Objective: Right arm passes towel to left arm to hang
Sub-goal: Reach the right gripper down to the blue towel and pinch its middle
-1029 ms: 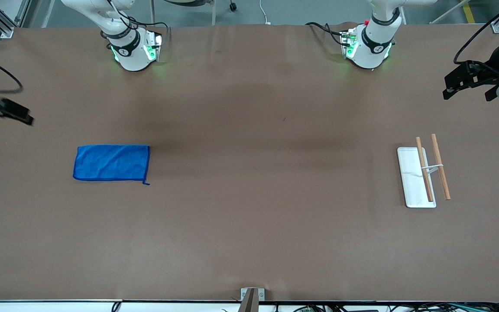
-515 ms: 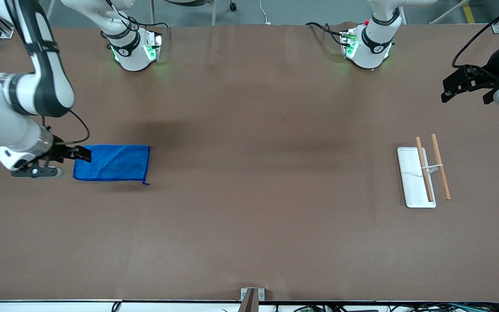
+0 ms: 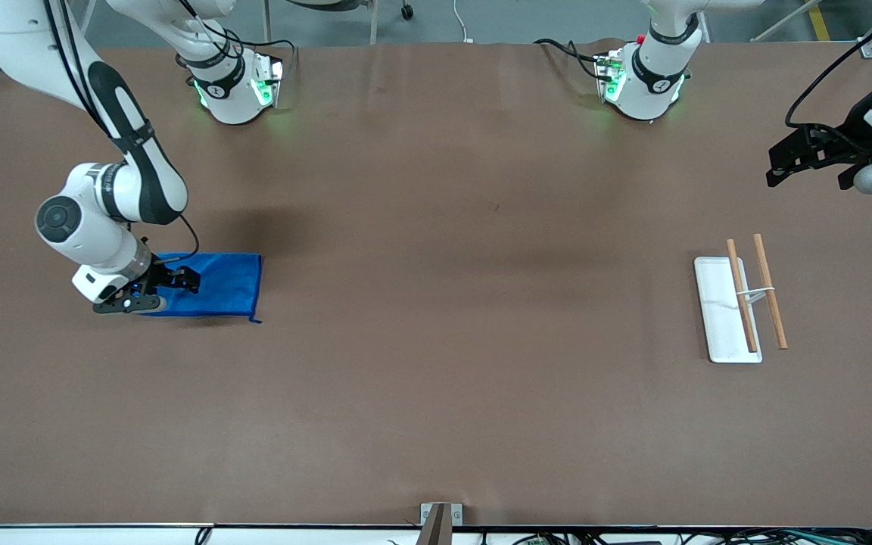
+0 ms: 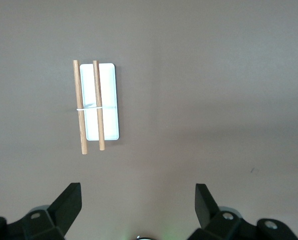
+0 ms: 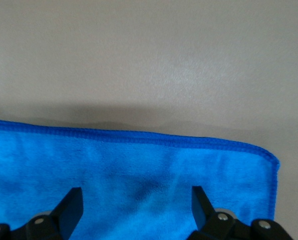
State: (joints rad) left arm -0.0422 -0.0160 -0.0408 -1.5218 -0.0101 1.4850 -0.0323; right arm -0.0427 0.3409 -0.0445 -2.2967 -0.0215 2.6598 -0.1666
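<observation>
The bright blue towel (image 3: 220,284) lies flat on the brown table toward the right arm's end; a small loop sticks out at its corner nearest the front camera. My right gripper (image 3: 167,291) is open and hangs low over the towel's outer end, covering that end in the front view. In the right wrist view the towel (image 5: 138,170) fills the space under the open fingers (image 5: 71,205), with its stitched edge showing. My left gripper (image 3: 807,155) is open and empty, held high at the left arm's end of the table; the left arm waits.
A white towel rack base (image 3: 716,306) with two wooden rails (image 3: 769,291) stands toward the left arm's end; it also shows in the left wrist view (image 4: 108,102). The two arm bases (image 3: 232,83) stand along the table edge farthest from the front camera.
My right arm has swung in from the table's end and come down over the towel's outer end. The left gripper has shifted slightly. The towel has not moved.
</observation>
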